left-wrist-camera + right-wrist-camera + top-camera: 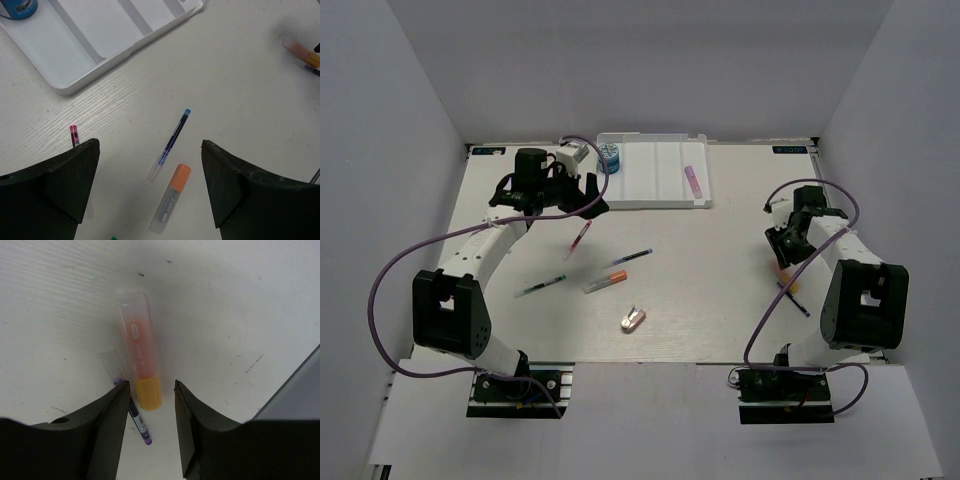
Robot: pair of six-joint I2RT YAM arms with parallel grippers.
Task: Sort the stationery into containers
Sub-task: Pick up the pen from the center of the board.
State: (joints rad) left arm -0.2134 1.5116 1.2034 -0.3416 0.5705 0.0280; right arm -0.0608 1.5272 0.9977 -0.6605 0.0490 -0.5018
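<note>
The white divided tray (655,190) stands at the back, holding a blue roll (609,155) in its left end and a pink marker (691,181) on the right. My left gripper (582,203) is open and empty, hovering by the tray's front left corner. Below it in the left wrist view lie a blue pen (172,142), an orange-capped marker (171,197) and a red pen's tip (74,135). My right gripper (150,390) is open, low over the table, its fingertips either side of the yellow-orange cap of a pinkish marker (140,367). A purple pen (135,417) lies beside it.
A green pen (542,286) lies on the left part of the table, and a small pinkish eraser (633,319) near the middle of its front edge. The red pen (579,240), blue pen (632,259) and orange marker (606,281) sit between the arms. White walls enclose the table.
</note>
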